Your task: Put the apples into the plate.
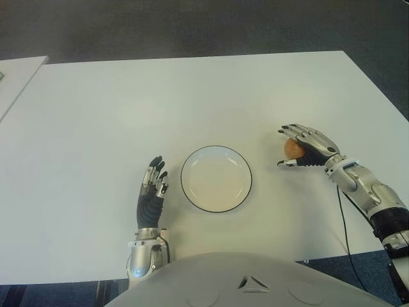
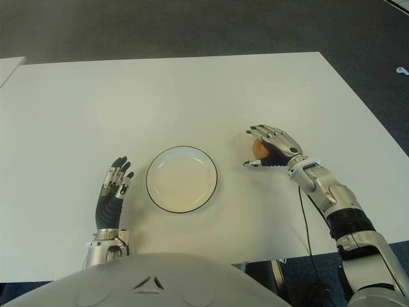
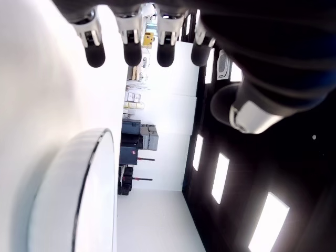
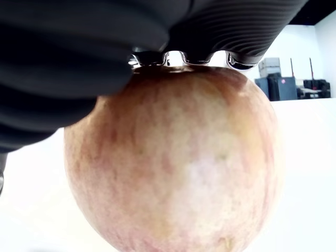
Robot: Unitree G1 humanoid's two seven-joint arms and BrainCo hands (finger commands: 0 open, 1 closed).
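A: Item one?
B: Apple [image 1: 292,149], one, reddish-yellow, on the white table [image 1: 192,96] to the right of the plate [image 1: 216,178], apart from it. Right hand [image 1: 305,147] open around it, fingers not yet closed on it.

A: Plate?
B: White, dark-rimmed, nothing in it.

A: Other hand?
B: Left hand [image 1: 152,192], just left of the plate, fingers straight and apart, holding nothing.

Even overhead light, soft shadows on the table [image 1: 96,115]; wrist views blurred close-up.
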